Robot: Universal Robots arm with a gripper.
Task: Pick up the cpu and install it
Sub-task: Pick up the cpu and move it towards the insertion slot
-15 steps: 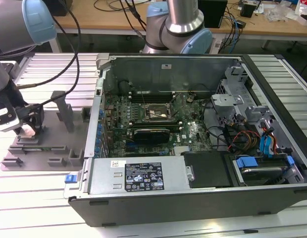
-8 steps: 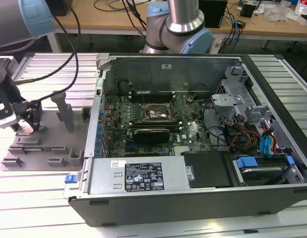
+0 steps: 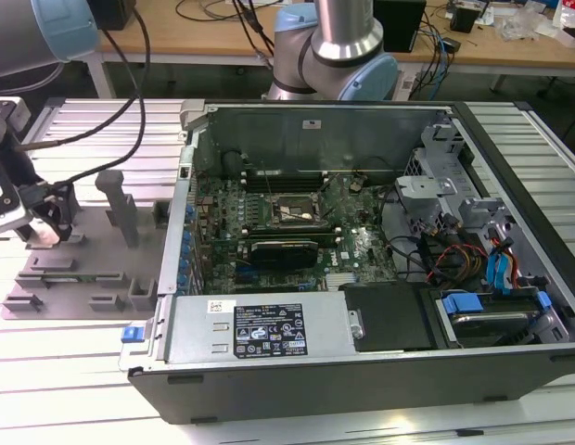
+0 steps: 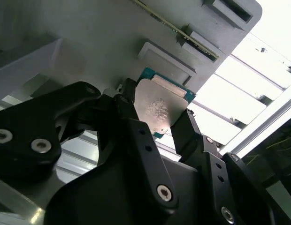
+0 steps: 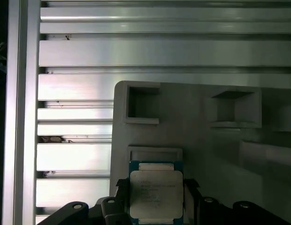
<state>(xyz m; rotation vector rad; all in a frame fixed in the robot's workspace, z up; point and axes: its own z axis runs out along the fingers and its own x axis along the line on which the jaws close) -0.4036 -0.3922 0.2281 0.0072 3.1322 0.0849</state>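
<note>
Cpu (image 5: 156, 194), one, sits clamped between two jaws above one tray (image 5: 192, 122).

In the first wrist view the cpu (image 5: 156, 199) runs off the picture's edge, and the gripper (image 5: 156, 187) clamping it covers 2 of its sides. In the second wrist view the fingers (image 4: 136, 136) hide part of its green border. At the exterior view's left the frame crops the gripper.

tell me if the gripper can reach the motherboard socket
Probably yes: the case is open, nothing stands over the socket, and the gripper holds the cpu over the tray beside it.
</note>
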